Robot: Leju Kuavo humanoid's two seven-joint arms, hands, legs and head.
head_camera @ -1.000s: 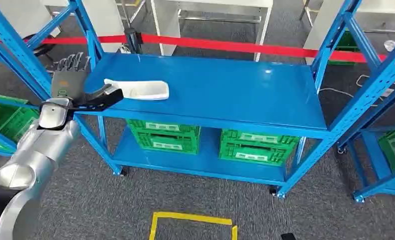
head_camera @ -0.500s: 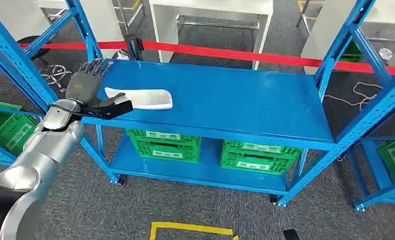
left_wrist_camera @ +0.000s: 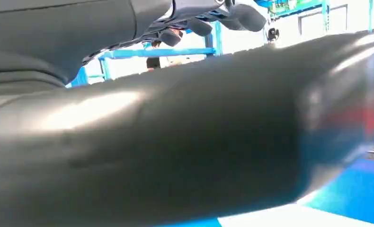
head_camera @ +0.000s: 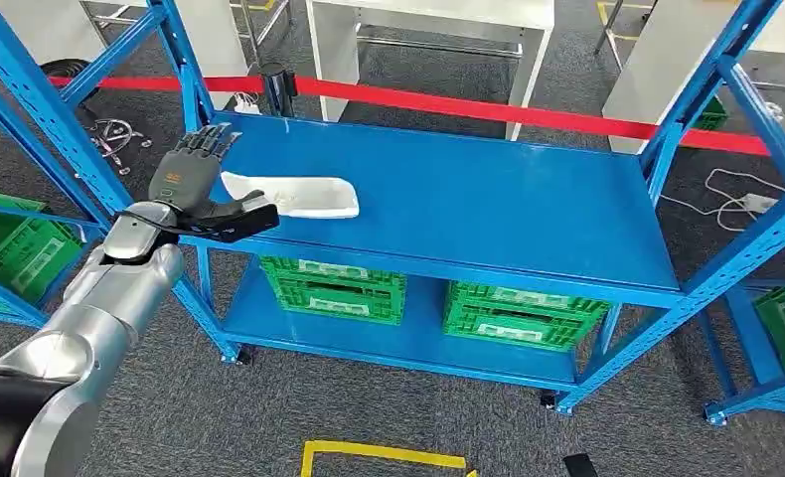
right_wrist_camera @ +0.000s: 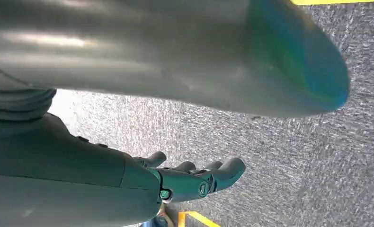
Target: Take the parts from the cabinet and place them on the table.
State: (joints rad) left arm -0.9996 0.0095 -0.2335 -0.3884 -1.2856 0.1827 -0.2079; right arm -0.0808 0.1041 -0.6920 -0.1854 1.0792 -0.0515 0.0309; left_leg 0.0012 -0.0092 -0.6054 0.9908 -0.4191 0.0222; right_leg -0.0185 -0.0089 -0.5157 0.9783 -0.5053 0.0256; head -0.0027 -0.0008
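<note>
On the blue shelf (head_camera: 488,199), the white part (head_camera: 294,195) lies crosswise beside the spread, empty left hand (head_camera: 195,184).

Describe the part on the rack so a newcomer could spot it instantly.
Find the blue metal rack in front of the red barrier tape. On its upper shelf, near the end where the left hand reaches, lies the white part. It is the one flat, elongated, pale thing there; the green crates sit one shelf below.
</note>
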